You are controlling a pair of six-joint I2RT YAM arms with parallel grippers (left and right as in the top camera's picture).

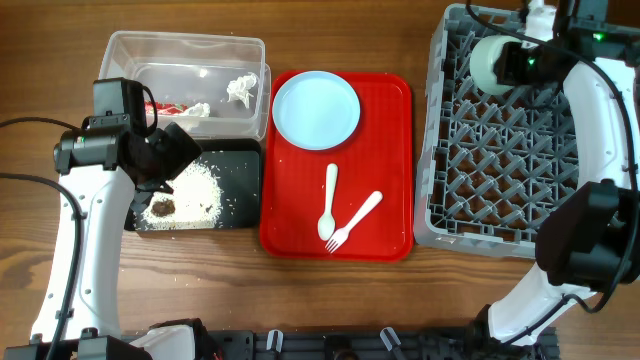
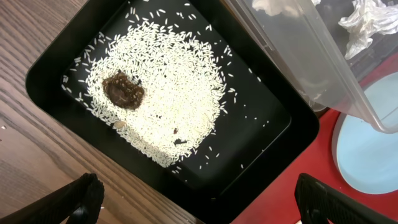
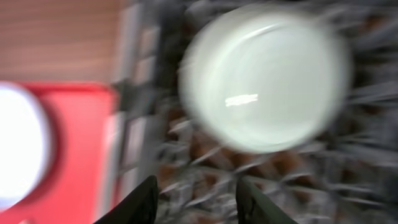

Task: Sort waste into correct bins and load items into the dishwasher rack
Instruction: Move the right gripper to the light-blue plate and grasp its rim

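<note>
Left end effector (image 2: pixel 199 196) splayed over black tray (image 2: pixel 261 118), bowl (image 1: pixel 490 62) at rack (image 1: pixel 500 150) edge

— What furniture shows here?

— One wooden table (image 1: pixel 330 300), mid-brown, its grain running side to side in the overhead view. It is the backdrop in every view.

— Where does it lie by the jaws?

— The left gripper (image 2: pixel 202 196) has bare, streaked wood beneath its left jaw and out to that side. Ahead and to the left of the right gripper (image 3: pixel 196 202), beyond its jaws, the wood is only a brown blur.

— And the light?

— Even, with soft shadows on the wood.
</note>
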